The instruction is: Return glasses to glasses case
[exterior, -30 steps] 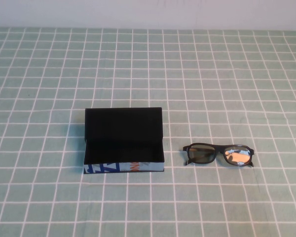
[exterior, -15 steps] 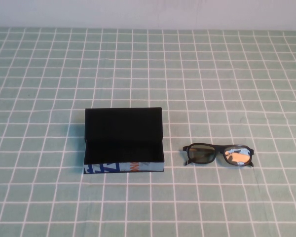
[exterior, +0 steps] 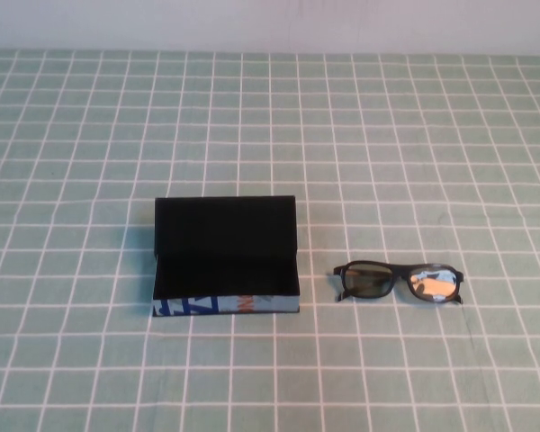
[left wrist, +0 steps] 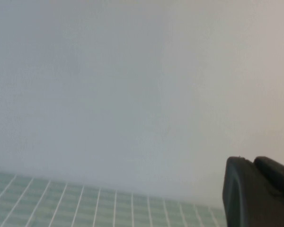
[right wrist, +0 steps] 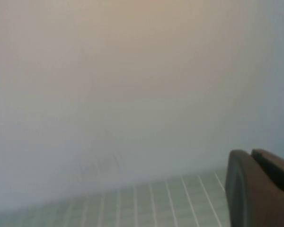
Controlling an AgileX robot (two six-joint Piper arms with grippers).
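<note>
The glasses case lies open on the green checked cloth, left of centre in the high view, with its black lid tipped back and its light-blue printed side facing me. Its black inside holds nothing. The black glasses lie folded on the cloth just right of the case, apart from it, lenses toward me. Neither arm shows in the high view. My left gripper shows only as dark fingers pressed together, raised and facing the wall. My right gripper looks the same, fingers together, holding nothing.
The green cloth with its white grid covers the whole table up to a pale wall at the back. Both wrist views show mostly that wall and a strip of cloth.
</note>
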